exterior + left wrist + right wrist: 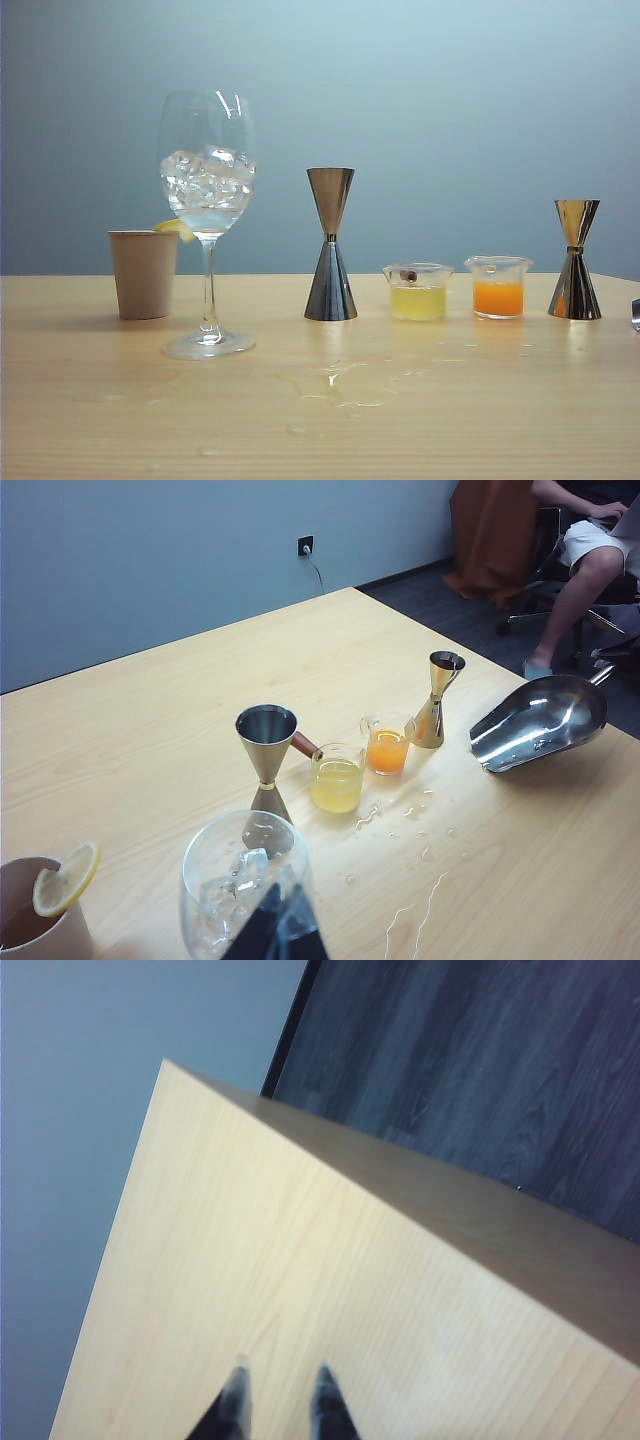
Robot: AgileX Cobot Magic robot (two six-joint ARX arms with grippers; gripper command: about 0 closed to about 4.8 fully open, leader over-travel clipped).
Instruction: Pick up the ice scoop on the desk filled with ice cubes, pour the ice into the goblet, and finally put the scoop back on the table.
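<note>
Spanning every view, one pale wooden table (320,420) carries one steel scoop (540,722), lying empty near the edge, well apart from one goblet (207,220) packed with ice cubes (207,178). Two jiggers (330,245), two beakers (417,291) and one paper cup (144,272) stand nearby. The right gripper (280,1385) hovers over bare wood, fingers slightly parted, holding nothing. The left gripper (272,930) sits beside the goblet; it is closed and empty.
</note>
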